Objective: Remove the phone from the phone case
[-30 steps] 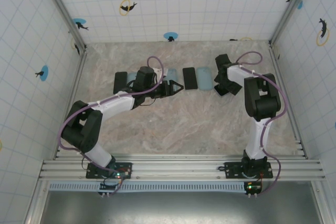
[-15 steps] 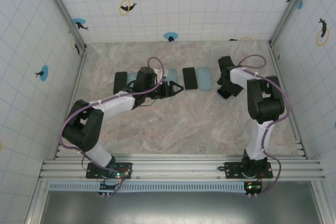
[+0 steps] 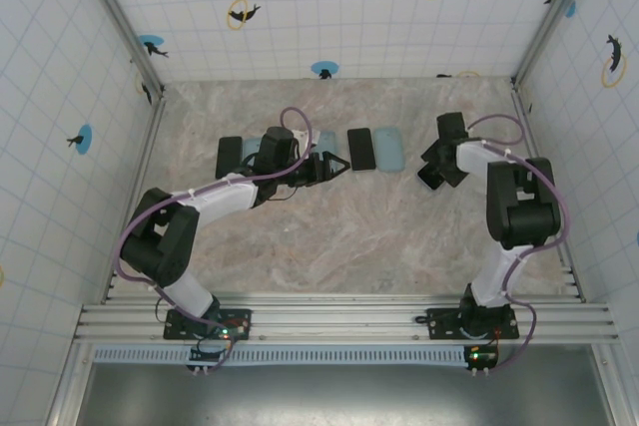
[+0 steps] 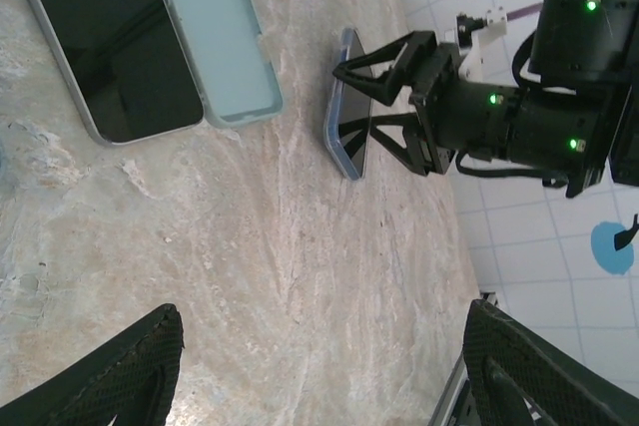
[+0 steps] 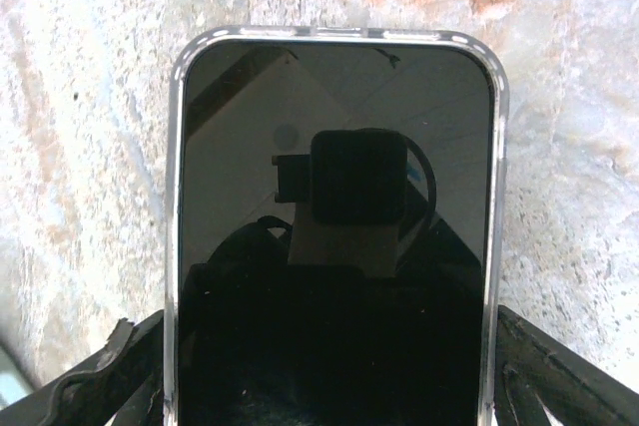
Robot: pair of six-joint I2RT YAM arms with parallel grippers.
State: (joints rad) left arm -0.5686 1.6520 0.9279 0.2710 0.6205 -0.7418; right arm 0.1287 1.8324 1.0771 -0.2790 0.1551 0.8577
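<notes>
Bright, even overhead light; sharp in the middle, soft up close.
Top view: white tiled walls (image 3: 300, 7) and marble table (image 3: 329, 236) are evenly lit, with short, soft shadows under the arms and no glare. Left wrist view: the table grain is crisp, and small green lamps on the far arm show as bright dots. The fingers (image 4: 120, 376) of the left gripper (image 4: 321, 346) are dark and out of focus at the bottom edge. Right wrist view: the phone (image 5: 334, 236) has black glass that acts as a mirror, showing the camera and pale ceiling. The stone around it is slightly soft, with a reddish patch at the top. The right gripper (image 5: 329, 386) is in shadow at the lower corners.
</notes>
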